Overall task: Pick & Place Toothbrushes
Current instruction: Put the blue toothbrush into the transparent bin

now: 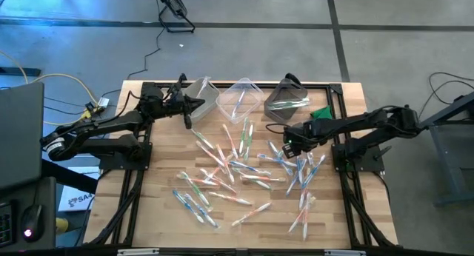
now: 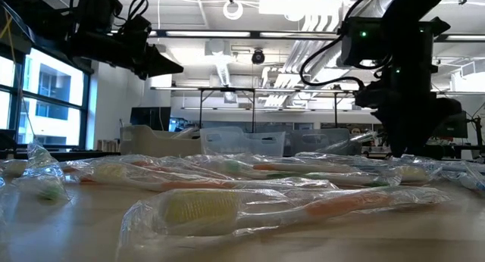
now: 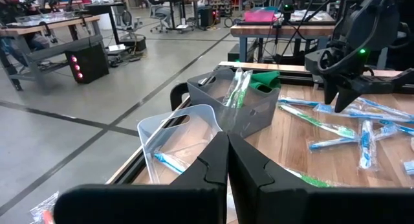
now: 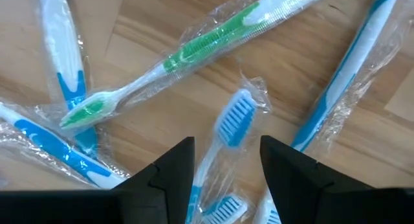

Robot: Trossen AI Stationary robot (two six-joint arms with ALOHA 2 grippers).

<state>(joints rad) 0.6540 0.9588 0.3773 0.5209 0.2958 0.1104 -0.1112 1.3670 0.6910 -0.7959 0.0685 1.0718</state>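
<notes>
Nearest the low camera, a wrapped toothbrush with an orange handle [image 2: 288, 209] lies flat on the wooden desk [image 1: 159, 211], at the front of the toothbrushes [image 1: 244, 171] scattered loose over the desk's middle and right. The right claw [image 4: 226, 160] hangs low over that pile with its fingers apart, a blue toothbrush [image 4: 223, 143] lying on the desk between them and a green toothbrush [image 4: 194, 52] just beyond. The left claw [image 3: 228, 160], fingers together and holding nothing, hovers by the three bins [image 1: 243, 97] at the desk's far edge.
</notes>
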